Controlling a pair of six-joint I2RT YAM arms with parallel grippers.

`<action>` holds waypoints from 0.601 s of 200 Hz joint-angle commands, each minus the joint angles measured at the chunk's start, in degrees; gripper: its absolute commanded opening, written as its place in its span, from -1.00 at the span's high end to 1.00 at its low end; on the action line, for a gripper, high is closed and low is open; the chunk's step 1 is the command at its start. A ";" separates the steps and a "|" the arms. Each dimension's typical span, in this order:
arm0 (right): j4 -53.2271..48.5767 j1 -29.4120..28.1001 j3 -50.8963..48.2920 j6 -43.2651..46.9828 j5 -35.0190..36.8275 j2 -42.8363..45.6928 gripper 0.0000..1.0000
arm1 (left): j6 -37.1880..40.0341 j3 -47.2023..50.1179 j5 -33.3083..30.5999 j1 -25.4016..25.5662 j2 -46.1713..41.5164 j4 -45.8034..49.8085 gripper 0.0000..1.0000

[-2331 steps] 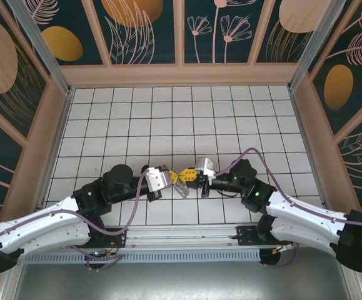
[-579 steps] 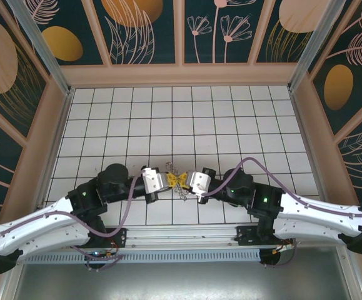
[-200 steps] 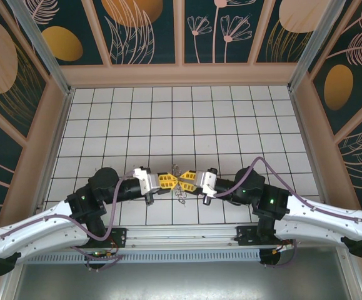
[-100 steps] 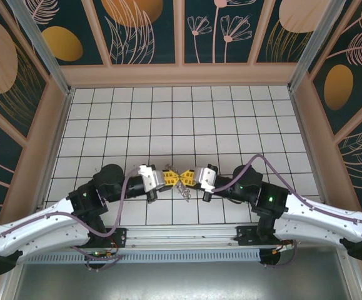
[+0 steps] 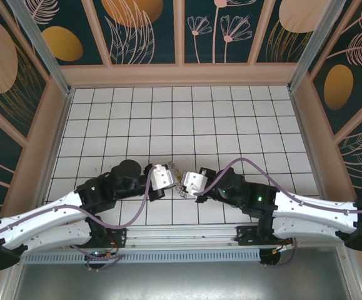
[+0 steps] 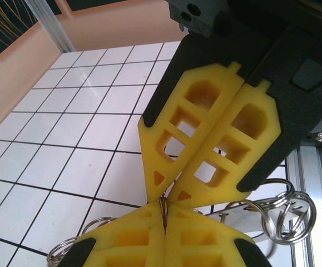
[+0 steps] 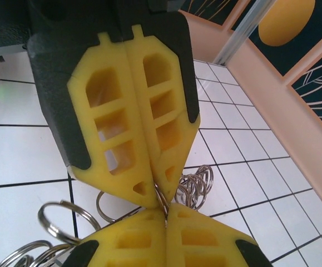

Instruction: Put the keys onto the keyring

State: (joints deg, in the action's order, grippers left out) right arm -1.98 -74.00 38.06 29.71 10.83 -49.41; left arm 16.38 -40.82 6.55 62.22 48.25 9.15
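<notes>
While yellow fingers showed from above half a second ago, both wrists have since rolled. White camera housings (image 5: 164, 175) now sit on top and cover most of the yellow. Meeting spot is unchanged: lower centre of the top view, just above the arm bases (image 5: 105, 240).

There the left gripper (image 5: 173, 179) is closed and the right gripper (image 5: 185, 182) is closed, tip to tip. Both pinch the keyring (image 5: 181, 189) between them.

Left wrist view:
- own fingers (image 6: 150, 136) pressed flat together, coming up from the bottom edge
- right gripper enters from the top
- a thin wire edge of the keyring is nipped where the four tips meet
- loose loops hang at lower right and lower left

Right wrist view: same pinch at lower centre, with ring wire running into both tip pairs and a coil bunch just right of it.

Keyring look: a bunch of thin, shiny silver split rings, several coils, tangled.

Beyond is a white tiled floor (image 5: 168, 112) with dark grid lines, then a peach wall (image 5: 181, 74) near the top of the frame.
</notes>
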 commanded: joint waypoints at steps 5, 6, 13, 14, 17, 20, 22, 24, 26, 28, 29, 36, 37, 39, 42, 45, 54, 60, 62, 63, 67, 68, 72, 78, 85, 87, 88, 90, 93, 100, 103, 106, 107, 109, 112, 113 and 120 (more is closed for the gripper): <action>7.21 -1.33 1.18 -0.27 -2.99 2.50 0.99 | -1.89 2.28 4.56 0.79 -3.50 -9.47 1.00; 7.32 -1.33 1.07 -0.36 -3.13 2.62 0.98 | -2.02 2.39 4.59 0.80 -3.64 -9.70 1.00; 8.10 -1.22 0.19 -1.12 -4.23 3.65 0.88 | -2.50 3.40 5.13 0.79 -5.16 -11.76 1.00; 8.21 -1.14 0.05 -1.22 -4.41 3.81 0.86 | -2.59 3.52 5.22 0.79 -5.35 -12.04 1.00; 8.40 -1.02 -0.31 -1.64 -5.00 4.27 0.82 | -2.77 3.95 5.52 0.73 -5.98 -12.99 1.00; 8.61 -0.90 -0.62 -2.07 -5.50 4.69 0.76 | -2.88 4.38 5.81 0.79 -6.60 -13.93 1.00; 8.76 -0.76 -0.80 -2.32 -5.83 4.98 0.73 | -2.99 4.66 6.06 0.80 -7.08 -14.50 1.00; 8.81 -0.66 -0.97 -2.65 -6.24 5.19 0.71 | -3.08 4.95 6.25 0.78 -7.52 -15.10 1.00; 8.94 -0.48 -1.13 -2.93 -6.61 5.50 0.68 | -3.21 5.18 6.39 0.77 -7.90 -15.51 1.00; 8.97 -0.28 -1.32 -3.22 -6.96 5.76 0.66 | -3.27 5.36 6.60 0.75 -8.28 -16.14 1.00; 8.99 -0.23 -1.37 -3.37 -7.14 5.83 0.65 | -3.32 5.47 6.70 0.78 -8.44 -16.38 1.00; 9.22 0.38 -1.97 -4.31 -8.55 6.56 0.60 | -3.48 6.19 7.34 0.80 -9.71 -18.29 1.00; 9.24 0.49 -2.00 -4.44 -8.72 6.67 0.59 | -3.47 6.23 7.43 0.80 -9.86 -18.47 1.00; 9.33 0.65 -2.13 -4.76 -9.14 6.80 0.58 | -3.57 6.44 7.60 0.74 -10.11 -19.01 1.00; 9.53 0.88 -2.34 -5.10 -9.59 7.05 0.56 | -3.70 6.67 7.94 0.78 -10.52 -19.76 1.00; 9.65 1.14 -2.56 -5.44 -9.69 7.33 0.55 | -3.79 6.91 8.24 0.73 -10.94 -20.44 1.00; 10.27 1.77 -3.02 -6.33 -11.94 7.80 0.51 | -3.92 7.43 9.31 0.74 -11.85 -22.33 1.00; 10.69 2.00 -3.32 -6.78 -12.88 8.08 0.49 | -4.06 7.45 10.08 0.76 -12.14 -23.22 1.00; 10.86 2.14 -3.38 -6.89 -13.10 8.18 0.49 | -4.07 7.49 10.36 0.75 -12.22 -23.43 1.00; 10.90 2.17 -3.41 -6.96 -13.20 8.18 0.49 | -4.08 7.50 10.47 0.77 -12.26 -23.54 1.00; 11.11 2.28 -3.51 -7.15 -13.57 8.19 0.49 | -4.19 7.48 11.01 0.71 -12.32 -23.99 1.00; 11.16 2.32 -3.52 -7.18 -13.69 8.19 0.49 | -4.27 7.45 11.15 0.67 -12.36 -24.09 1.00; 11.20 2.42 -3.52 -7.21 -14.00 8.19 0.50 | -4.40 7.42 11.61 0.72 -12.34 -24.42 1.00; 11.37 2.48 -3.52 -7.17 -14.36 8.23 0.49 | -4.56 7.31 12.26 0.78 -12.37 -24.63 1.00; 11.64 2.51 -3.61 -7.13 -14.92 8.25 0.49 | -4.72 7.00 12.73 0.77 -12.31 -24.66 1.00; 11.71 2.47 -3.61 -7.13 -15.17 8.27 0.49 | -4.72 6.94 12.84 0.70 -12.30 -24.65 1.00; 11.72 2.46 -3.61 -7.08 -15.33 8.27 0.50 | -4.75 6.92 12.86 0.71 -12.30 -24.63 1.00; 11.84 2.50 -3.65 -7.05 -15.56 8.27 0.50 | -4.71 6.83 12.92 0.73 -12.30 -24.58 1.00; 11.97 2.49 -3.74 -7.04 -15.90 8.35 0.49 | -4.76 6.83 12.96 0.73 -12.29 -24.54 1.00; 12.48 2.54 -3.91 -6.98 -16.63 8.53 0.49 | -4.84 6.80 13.01 0.80 -12.30 -24.47 1.00; 12.70 2.54 -3.91 -6.95 -16.93 8.61 0.49 | -4.93 6.88 13.05 0.72 -12.30 -24.45 1.00; 12.86 2.54 -4.02 -6.95 -17.16 8.69 0.49 | -4.90 6.88 13.05 0.69 -12.31 -24.43 1.00; 12.91 2.54 -4.04 -6.95 -17.25 8.75 0.49 | -4.93 6.89 13.05 0.79 -12.31 -24.35 1.00; 13.00 2.54 -4.11 -6.91 -17.49 8.74 0.49 | -4.93 6.87 13.05 0.78 -12.35 -24.35 1.00; 13.09 2.48 -4.12 -6.87 -17.77 8.92 0.49 | -5.03 6.96 13.05 0.79 -12.35 -24.35 1.00; 13.11 2.51 -4.17 -6.87 -17.86 8.90 0.50 | -5.04 6.97 13.10 0.79 -12.33 -24.31 1.00; 13.54 2.46 -4.48 -6.86 -18.48 9.34 0.49 | -5.09 7.07 13.14 0.77 -12.39 -24.31 1.00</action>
State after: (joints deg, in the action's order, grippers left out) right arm 7.55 -71.70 34.81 23.83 -3.46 -41.60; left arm 12.56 -33.52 17.58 62.65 36.47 -10.74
